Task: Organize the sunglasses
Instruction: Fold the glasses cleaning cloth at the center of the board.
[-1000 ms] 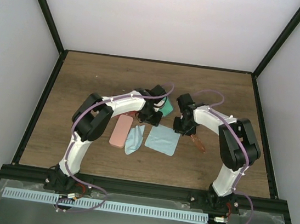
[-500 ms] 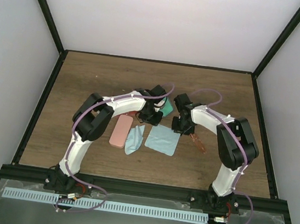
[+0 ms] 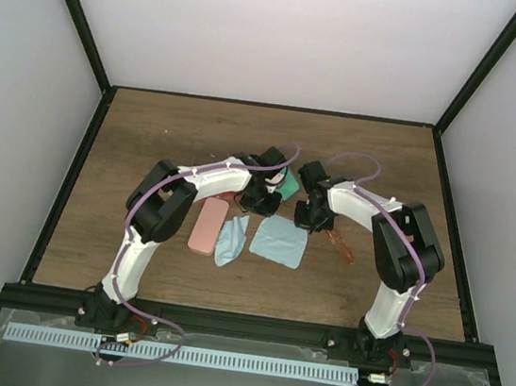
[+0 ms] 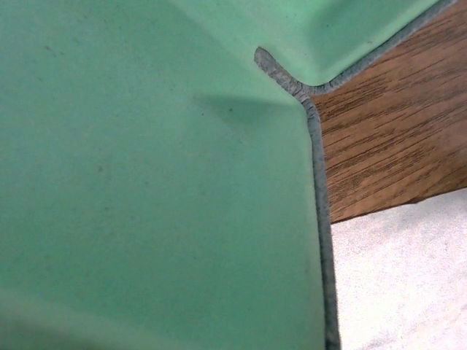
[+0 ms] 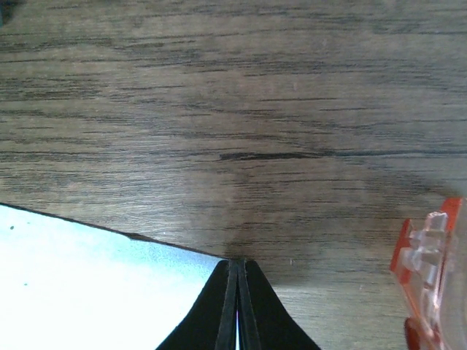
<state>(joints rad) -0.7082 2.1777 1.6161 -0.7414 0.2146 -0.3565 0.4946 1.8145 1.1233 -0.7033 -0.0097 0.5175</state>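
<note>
1. While the left gripper (image 3: 266, 192) stays over the green case (image 4: 146, 182), its grip not tellable, the right gripper (image 5: 235, 271) has edged left
2. It is clenched at the cloth (image 5: 87, 292) corner
3. Orange-red sunglasses (image 5: 432, 277) lie just right of it, on the table (image 3: 151, 141)

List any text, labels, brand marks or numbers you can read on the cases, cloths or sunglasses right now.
No readable text in any view.
The pink case, green case, light blue cloth and orange-red sunglasses show no print, logo or number. In the top view, any fine marking on them would be too small to make out.
</note>
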